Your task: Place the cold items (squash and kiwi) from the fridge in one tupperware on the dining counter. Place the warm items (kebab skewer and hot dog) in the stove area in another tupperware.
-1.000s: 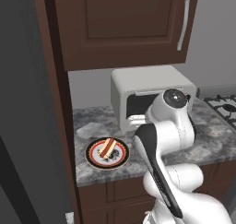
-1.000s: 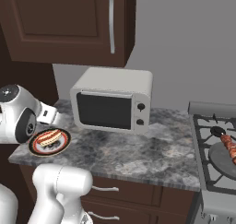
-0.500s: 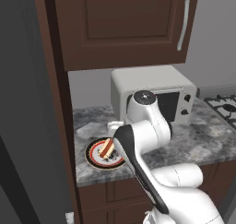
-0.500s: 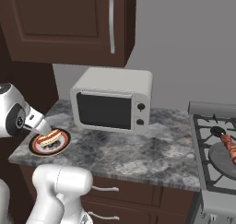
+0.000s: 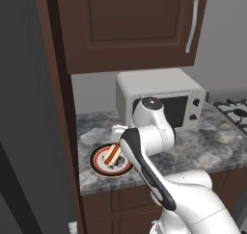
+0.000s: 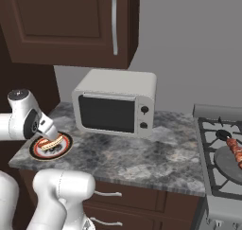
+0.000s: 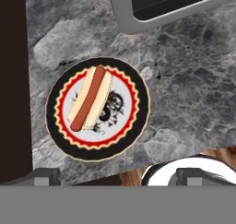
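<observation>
Grey marble counter [image 7: 193,94], hot dog [image 7: 90,97] waiting on its black-and-red plate [image 7: 138,121] left of the microwave [image 5: 159,91].

Reaching for the hot dog is the step in hand: the gripper [image 7: 115,174] hovers above, jaws spread wide, needing to descend and align with the bun. Its fingertips are cropped, apparently empty; a kebab skewer [image 6: 235,149] sits cut off by the frame edge on the stove.

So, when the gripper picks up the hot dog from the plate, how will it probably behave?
The hot dog looks soft: a sausage in a split bun, so the open gripper may squash it. The round sausage lies loose in the bun and could slide or roll out. It seems light, and the flat plate has no wall to stop it.
</observation>
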{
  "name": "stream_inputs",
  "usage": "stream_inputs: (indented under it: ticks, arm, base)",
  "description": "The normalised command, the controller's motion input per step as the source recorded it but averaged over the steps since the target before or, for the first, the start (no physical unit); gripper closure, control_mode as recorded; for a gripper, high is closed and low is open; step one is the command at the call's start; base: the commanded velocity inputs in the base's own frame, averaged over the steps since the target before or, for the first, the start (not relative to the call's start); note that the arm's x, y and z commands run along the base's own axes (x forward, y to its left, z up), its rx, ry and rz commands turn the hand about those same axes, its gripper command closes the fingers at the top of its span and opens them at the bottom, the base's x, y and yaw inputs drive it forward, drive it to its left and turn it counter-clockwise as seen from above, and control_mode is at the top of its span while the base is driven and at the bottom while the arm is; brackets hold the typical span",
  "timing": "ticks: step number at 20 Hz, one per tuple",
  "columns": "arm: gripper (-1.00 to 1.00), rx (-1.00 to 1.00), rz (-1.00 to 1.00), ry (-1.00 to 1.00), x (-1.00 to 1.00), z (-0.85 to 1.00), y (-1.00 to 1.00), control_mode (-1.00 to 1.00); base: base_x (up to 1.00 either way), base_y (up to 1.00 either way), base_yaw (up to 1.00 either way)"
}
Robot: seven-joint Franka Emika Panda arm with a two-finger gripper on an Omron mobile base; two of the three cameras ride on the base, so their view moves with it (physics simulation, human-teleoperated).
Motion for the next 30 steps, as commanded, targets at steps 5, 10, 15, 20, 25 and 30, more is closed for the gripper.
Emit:
stream_inputs:
  ticks: [5, 10, 15, 20, 25, 30]
  arm:
    - [-1.0, 0.01, 0.0, 0.11, 0.39, -0.25, 0.14, -1.0]
    - [-1.0, 0.0, 0.0, 0.16, 0.37, -0.31, 0.27, -1.0]
    - [-1.0, 0.0, 0.0, 0.08, 0.34, -0.38, 0.15, -1.0]
    - [-1.0, 0.0, 0.0, 0.01, 0.41, -0.34, 0.08, -1.0]
    - [-1.0, 0.0, 0.0, 0.04, 0.36, -0.39, 0.07, -1.0]
    - [-1.0, 0.0, 0.0, 0.04, 0.36, -0.36, 0.11, -1.0]
  base:
    - [0.0, 0.0, 0.0]
    - [0.0, 0.0, 0.0]
    - [0.0, 0.0, 0.0]
    - [0.0, 0.0, 0.0]
    - [0.0, 0.0, 0.0]
    - [0.0, 0.0, 0.0]
